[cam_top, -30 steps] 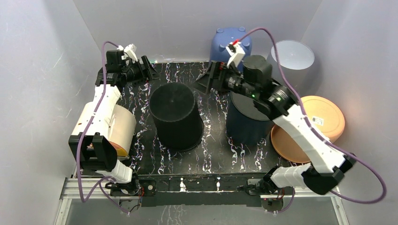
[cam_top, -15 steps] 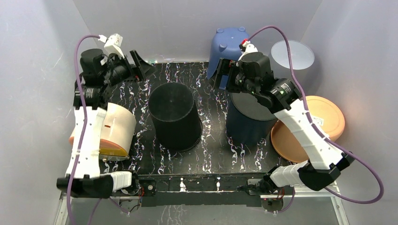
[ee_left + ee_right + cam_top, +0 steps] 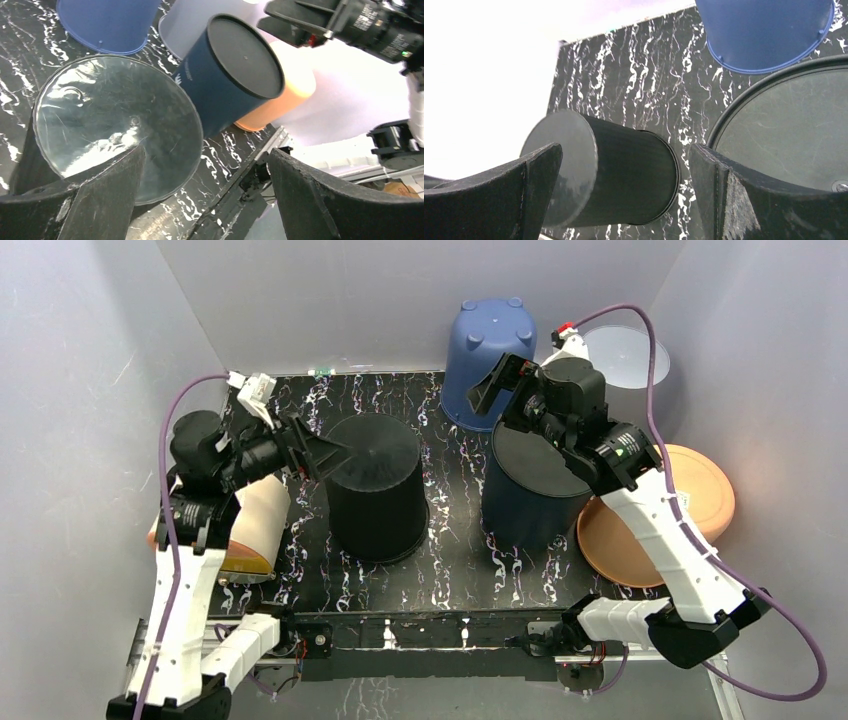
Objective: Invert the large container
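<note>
Your black bucket (image 3: pixel 375 480) stands mid-table, base up and rim down on the table (image 3: pixel 450 560), so the flip looks done. The left gripper (image 3: pixel 322 452) gapes empty at its 9 o'clock. The right gripper (image 3: pixel 492 390) gapes empty at 2 o'clock, above the navy tub (image 3: pixel 530 485).

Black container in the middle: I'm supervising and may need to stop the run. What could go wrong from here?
1. The open left gripper is at the upper edge of the black container; a glancing contact might push it into the navy container close by.
2. The open right gripper hovers between the blue bucket and the navy container; descending could bump either.
</note>
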